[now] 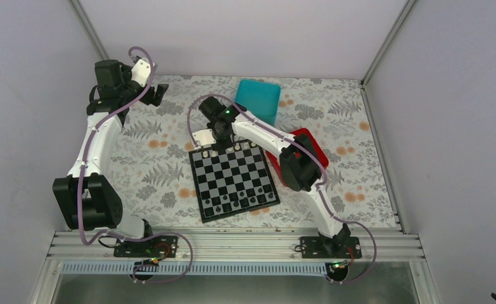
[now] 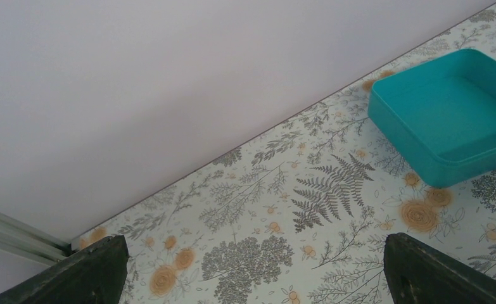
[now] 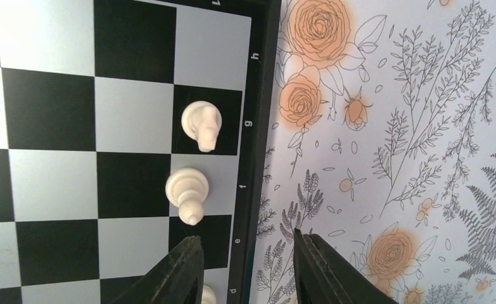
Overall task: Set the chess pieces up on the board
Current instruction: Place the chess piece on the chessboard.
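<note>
Top external view: the board [image 1: 235, 180] lies mid-tabletop, slightly turned. The teal box [image 1: 258, 99] sits toward the tabletop's far edge, and the red tray [image 1: 308, 147] is just off the board's right side, partly under the right arm. Dark pieces [image 1: 239, 201] line the board's near edge, and several of the chess pieces [image 1: 227, 150] stand along its far edge. The right gripper [image 1: 208, 140] hangs over the middle of the board's far edge. The left gripper [image 1: 158, 92] sits near the tabletop's far left corner, well apart from the board.

Left wrist view: the left gripper [image 2: 254, 244] is spread wide, with only flowered tabletop between its fingers [image 2: 93, 272]. The teal box [image 2: 448, 120] looks empty.

Right wrist view: the right gripper [image 3: 246, 239] has its fingers parted and straddles the board's lettered border [image 3: 258, 158], with nothing pinched at the tips. A knight [image 3: 202, 125] stands on a black square of the edge row, and a taller piece [image 3: 187, 190] stands on the next square. A 3rd piece [image 3: 208, 295] peeks in at the bottom just beside 1 finger, too cut off to tell whether it is touched.

The step in hand reads as filling the cream back row at this edge. The next move likely calls for a straight lift clear of the 2 standing neighbours, then a reach for another loose cream piece. No view shows where those lie.
</note>
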{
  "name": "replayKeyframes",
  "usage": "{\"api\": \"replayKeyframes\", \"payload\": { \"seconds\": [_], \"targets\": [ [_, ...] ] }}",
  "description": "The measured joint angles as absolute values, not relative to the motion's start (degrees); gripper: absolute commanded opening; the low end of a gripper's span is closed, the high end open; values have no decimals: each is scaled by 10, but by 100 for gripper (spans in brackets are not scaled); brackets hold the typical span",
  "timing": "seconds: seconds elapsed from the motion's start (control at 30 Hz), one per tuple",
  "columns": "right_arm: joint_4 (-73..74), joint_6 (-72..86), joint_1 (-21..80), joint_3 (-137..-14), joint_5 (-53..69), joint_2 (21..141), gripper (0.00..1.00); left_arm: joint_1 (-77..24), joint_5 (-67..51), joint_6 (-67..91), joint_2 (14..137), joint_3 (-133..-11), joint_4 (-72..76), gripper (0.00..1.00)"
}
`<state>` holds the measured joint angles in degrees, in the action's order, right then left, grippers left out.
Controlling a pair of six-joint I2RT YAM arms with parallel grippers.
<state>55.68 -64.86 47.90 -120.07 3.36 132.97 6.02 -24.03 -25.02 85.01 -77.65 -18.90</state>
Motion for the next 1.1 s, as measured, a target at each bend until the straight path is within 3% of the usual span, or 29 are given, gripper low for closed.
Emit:
{"api": "replayKeyframes", "payload": {
  "seconds": [0.33, 0.63, 1.1],
  "targets": [
    [569, -648, 475, -1201, 43, 1329, 39, 63, -241, -250, 850, -774, -189, 100],
    [588, -644, 476, -1201, 55, 1329, 47, 63, -242, -250, 850, -773, -189, 100],
    [578, -644, 483, -1202, 57, 1342, 48, 64, -243, -250, 850, -770, -187, 100]
  ]
}}
